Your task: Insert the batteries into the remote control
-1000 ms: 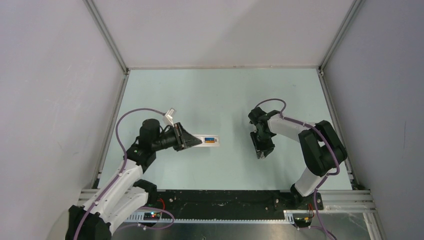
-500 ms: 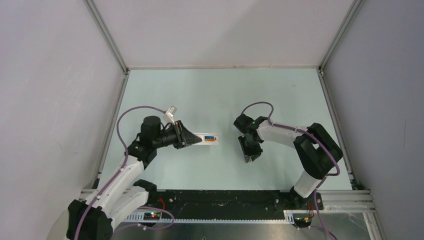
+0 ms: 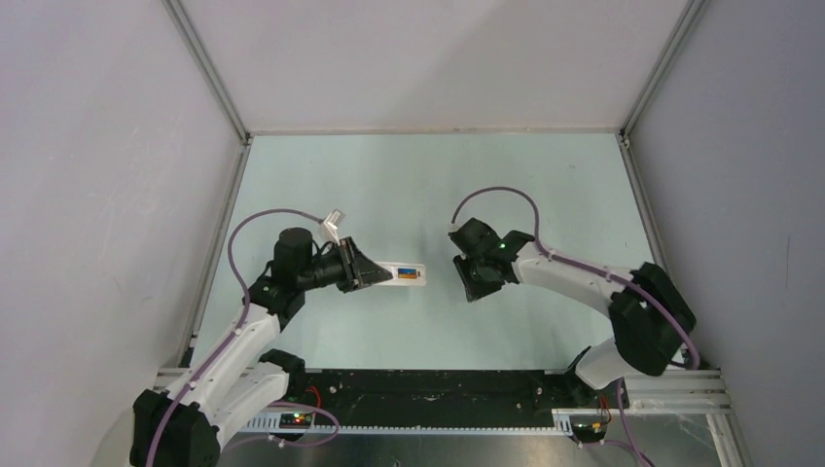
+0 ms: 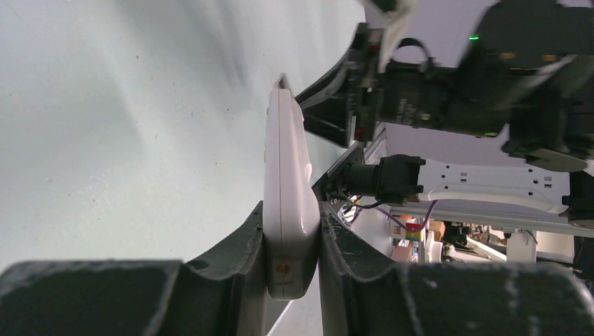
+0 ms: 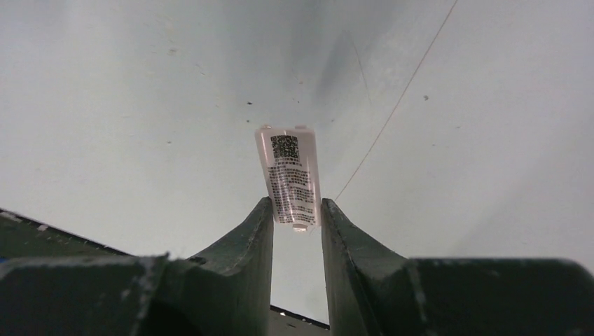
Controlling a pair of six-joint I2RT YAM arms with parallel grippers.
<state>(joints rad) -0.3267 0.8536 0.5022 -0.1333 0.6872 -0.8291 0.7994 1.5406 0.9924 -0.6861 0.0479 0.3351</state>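
Holding the remote control [image 4: 286,175] edge-on, my left gripper [image 4: 292,231] has its jaws clamped on the handset's near end. My right gripper [image 5: 295,213] pinches a small white labelled battery cover [image 5: 289,178] by its lower edge. From above, the batteries [image 3: 410,273], blue and orange, look seated in the open bay, so I judge closing the bay is the step in hand. Next I must carry the cover across the gap, square it with the bay and press it home above the table [image 3: 438,185].
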